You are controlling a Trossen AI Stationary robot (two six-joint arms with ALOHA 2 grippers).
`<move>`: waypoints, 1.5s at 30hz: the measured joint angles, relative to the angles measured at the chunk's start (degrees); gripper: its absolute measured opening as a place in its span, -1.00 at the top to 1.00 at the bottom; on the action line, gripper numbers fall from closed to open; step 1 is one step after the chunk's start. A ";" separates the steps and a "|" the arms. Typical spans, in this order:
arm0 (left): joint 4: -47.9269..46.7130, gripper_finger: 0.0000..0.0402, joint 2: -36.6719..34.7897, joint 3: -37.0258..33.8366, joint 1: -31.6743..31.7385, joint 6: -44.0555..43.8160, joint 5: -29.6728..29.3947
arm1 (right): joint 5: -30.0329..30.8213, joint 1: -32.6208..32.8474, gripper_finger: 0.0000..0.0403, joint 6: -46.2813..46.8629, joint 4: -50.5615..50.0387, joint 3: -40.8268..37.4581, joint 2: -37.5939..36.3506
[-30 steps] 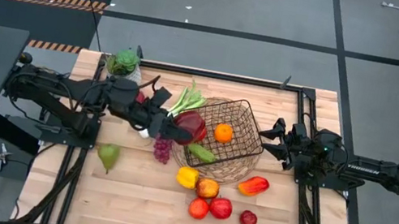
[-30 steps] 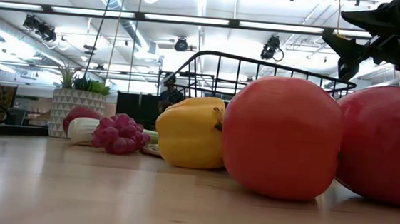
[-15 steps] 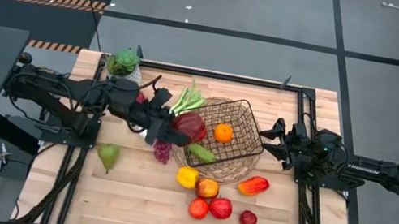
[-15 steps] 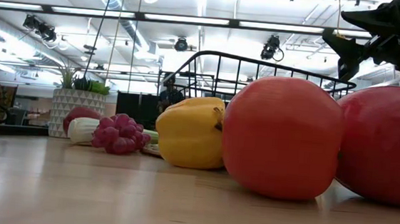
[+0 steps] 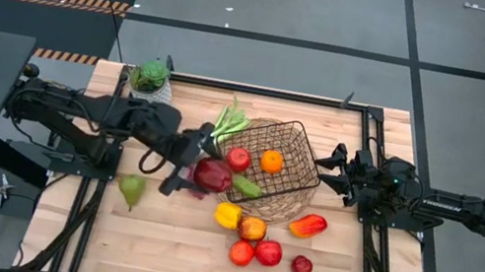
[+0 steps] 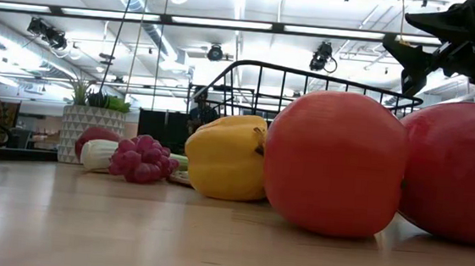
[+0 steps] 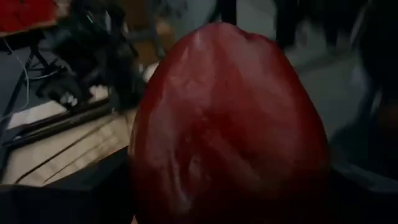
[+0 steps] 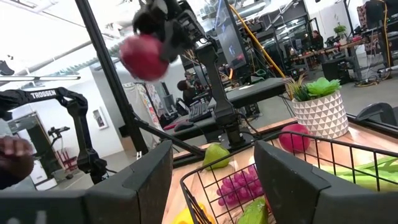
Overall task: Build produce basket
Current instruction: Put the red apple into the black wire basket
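The dark wire basket (image 5: 279,166) stands on its round wicker base mid-table and holds an orange (image 5: 271,161), a red apple (image 5: 238,159) and a green piece (image 5: 246,187). My left gripper (image 5: 196,174) hangs just left of the basket, shut on a dark red fruit (image 5: 214,174), which also shows held high in the right wrist view (image 8: 144,56). My right gripper (image 5: 325,169) waits open by the basket's right corner; its fingers (image 8: 149,180) stand apart before the rim. The leek (image 5: 226,119) lies at the basket's far left rim. Grapes (image 6: 140,159) lie on the table. My left gripper holds the dark red fruit (image 7: 230,124) pinched between its two fingers, one on each flank; the fruit fills the gap. The fingers come level from the table's left. The fruit is lifted clear of table and basket (image 8: 144,56).
On the near half of the table lie a yellow pepper (image 5: 227,215), an orange-red apple (image 5: 252,228), three red apples (image 5: 268,253), a red-orange pepper (image 5: 307,225) and a green pear (image 5: 131,189). A plant in a white pot (image 5: 151,77) stands at the far left.
My left gripper has drawn back from the basket's left rim toward the table's near and left side, carrying the dark red fruit with it. A red apple now shows in the basket where the gripper was. In the high view the gripper now covers the grapes.
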 joint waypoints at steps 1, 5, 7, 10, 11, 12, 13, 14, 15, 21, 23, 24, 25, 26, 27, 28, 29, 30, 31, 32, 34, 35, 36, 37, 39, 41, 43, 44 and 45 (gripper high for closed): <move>-2.28 -0.76 0.00 0.00 0.25 2.82 -0.17 | 0.00 -0.01 -0.15 0.00 0.00 0.01 0.00; -9.16 -0.76 0.00 0.00 0.88 9.81 -2.91 | 0.01 -0.02 -0.15 0.00 0.00 0.01 0.00; -11.14 -0.76 0.00 0.00 0.88 11.85 -4.85 | 0.01 0.00 -0.15 0.00 0.00 -0.01 0.00; -12.44 -0.76 0.00 0.00 0.88 13.22 -7.22 | 0.01 0.00 -0.15 0.00 0.00 0.01 0.01; -12.74 -0.76 0.00 0.00 0.88 13.58 -7.54 | 0.01 0.00 -0.15 0.00 0.00 0.01 0.00; -13.11 -0.76 0.00 0.00 0.88 13.85 -7.63 | 0.00 -0.02 -0.15 0.00 0.00 0.01 -0.01; -13.37 -0.76 0.00 0.00 0.86 14.19 -7.69 | 0.00 -0.01 -0.15 0.00 0.00 0.00 0.01; -13.54 -0.76 0.00 0.00 0.86 14.70 -7.74 | 0.01 -0.01 -0.15 0.00 0.00 0.01 -0.01; -13.77 -0.76 0.00 0.00 0.86 15.11 -7.74 | -0.01 -0.01 -0.15 0.00 0.00 -0.01 -0.01; -13.85 -0.76 0.00 0.00 0.42 4.97 -7.72 | 0.00 -0.02 -0.15 0.00 0.00 0.01 -0.01; -12.87 -0.76 0.00 0.00 0.37 -0.80 -7.71 | 0.00 -0.02 -0.15 0.00 0.00 0.01 -0.01; -12.10 -0.76 0.00 0.00 0.36 -2.88 -7.61 | 0.00 0.00 -0.15 0.00 0.00 0.01 0.00; -10.89 -0.76 0.00 0.00 0.36 -4.56 -7.59 | -0.01 -0.02 -0.15 0.00 0.00 -0.01 0.01; -9.61 -0.76 0.00 0.00 0.36 -7.19 -7.57 | 0.01 0.00 -0.15 0.00 0.00 0.01 0.01; -8.61 -0.76 0.00 0.00 0.38 -10.77 -7.54 | 0.00 -0.01 -0.15 0.00 0.00 0.01 0.01; -7.86 -0.76 0.00 0.00 0.38 -13.27 -7.52 | -0.01 -0.01 -0.15 0.00 0.00 0.01 0.00; -6.78 -0.76 0.00 0.00 0.38 -14.00 -7.50 | 0.00 -0.01 -0.15 0.00 0.00 0.01 0.01; -5.83 -0.76 0.02 0.00 0.38 -14.25 -7.49 | 0.00 0.00 -0.15 0.00 0.01 0.00 0.00; -5.45 -0.76 0.06 0.01 0.43 -14.25 -7.52 | -0.01 -0.01 -0.15 0.00 0.00 0.01 0.00; -5.10 -0.76 0.60 0.03 0.65 -14.65 -7.66 | 0.00 -0.02 -0.15 0.00 0.00 0.00 0.00; -3.36 -0.76 2.49 0.09 1.46 -18.09 -9.16 | -0.01 0.00 -0.15 0.00 0.00 0.01 -0.01; -2.90 -0.76 4.05 0.07 1.90 -20.70 -9.80 | 0.00 0.00 -0.15 0.00 0.00 0.01 0.00; -2.14 -0.76 5.74 0.05 2.30 -22.74 -10.24 | 0.01 -0.02 -0.15 0.00 0.00 0.01 0.00; -1.28 -0.76 7.58 0.04 2.60 -23.92 -10.47 | 0.00 -0.01 -0.15 0.00 0.07 0.01 0.01; -0.55 -0.76 11.19 0.01 3.21 -24.22 -10.72 | -0.01 -0.01 -0.15 0.00 0.28 0.00 -0.01; 0.75 -0.76 14.59 -0.02 4.32 -24.37 -10.54 | 0.01 -0.01 -0.15 0.00 0.28 0.01 0.01; -0.74 -0.76 17.76 0.90 6.22 -25.68 -10.05 | 0.01 -0.02 -0.15 0.00 0.32 0.01 -0.01; -1.65 -0.76 19.36 2.09 7.47 -26.22 -9.90 | 0.00 -0.02 -0.15 0.00 0.33 0.01 0.01; -2.91 -0.76 20.83 3.47 8.76 -26.33 -9.99 | -0.01 0.00 -0.15 0.00 0.37 -0.01 -0.01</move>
